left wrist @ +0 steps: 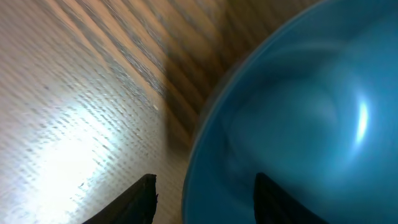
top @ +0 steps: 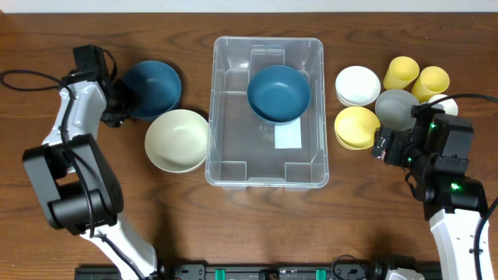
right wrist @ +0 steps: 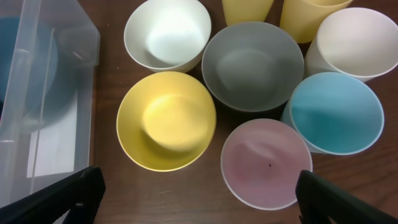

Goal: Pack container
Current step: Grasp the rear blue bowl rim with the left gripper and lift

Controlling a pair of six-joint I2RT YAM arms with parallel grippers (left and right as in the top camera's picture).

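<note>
While one bowl (top: 278, 93) sits in the container (top: 220, 155), left gripper (left wrist: 204, 182) half-open astride second bowl (left wrist: 298, 112) rim, right gripper (right wrist: 199, 179) wide.

Left arm (top: 74, 117) stretched forward, jaws partly apart; right arm (top: 445, 148) bent, jaws spread wide.

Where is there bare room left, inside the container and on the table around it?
Free: the near half of the container, from the blue bowl inside it to the near wall; the table in front, along the near edge. Crowded: the bowls and cups right of it.
</note>
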